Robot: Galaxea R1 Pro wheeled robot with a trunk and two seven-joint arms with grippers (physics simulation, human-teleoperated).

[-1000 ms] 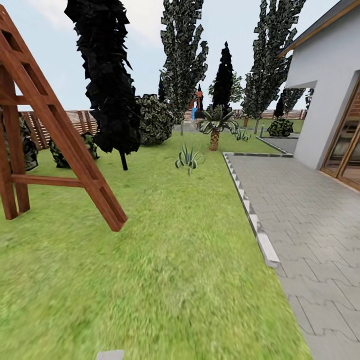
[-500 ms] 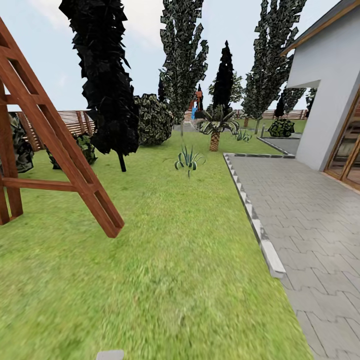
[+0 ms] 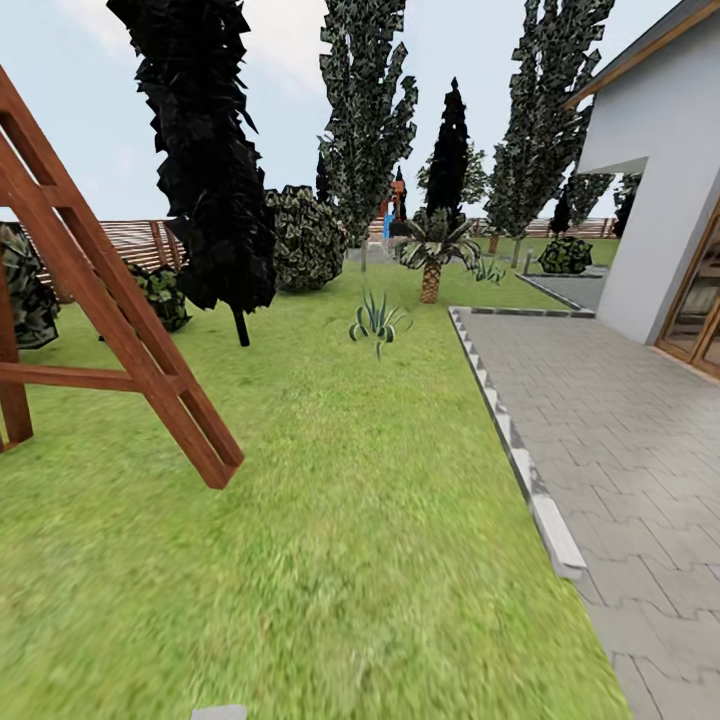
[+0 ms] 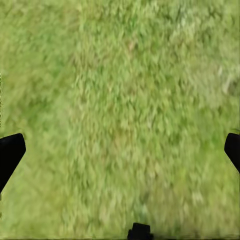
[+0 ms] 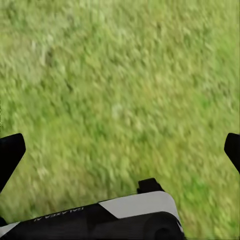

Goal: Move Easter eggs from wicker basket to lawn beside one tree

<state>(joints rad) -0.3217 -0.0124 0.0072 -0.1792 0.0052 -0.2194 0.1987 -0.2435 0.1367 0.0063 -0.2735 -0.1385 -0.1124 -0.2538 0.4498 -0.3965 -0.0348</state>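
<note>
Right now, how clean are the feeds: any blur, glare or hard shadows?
Head view: flat even light, no glare, the lawn smeared up close, sharper farther off. Left wrist view: grass soft and blurred between the left gripper fingertips. Right wrist view: the same blur between the right gripper fingertips.

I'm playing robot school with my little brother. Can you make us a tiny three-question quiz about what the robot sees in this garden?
1. True or false: the tall tree with black foliage and a thin dark trunk stands on the wide green mottled lawn.
2. What lies to the right of the lawn? A) a pond B) a grey paved stone patio C) a sandbox
3. Fill in: in the left wrist view, the left pincer has its two black fingertips far apart, with nothing but ____ between them.

Key: 1 true; 2 B; 3 grass
</note>
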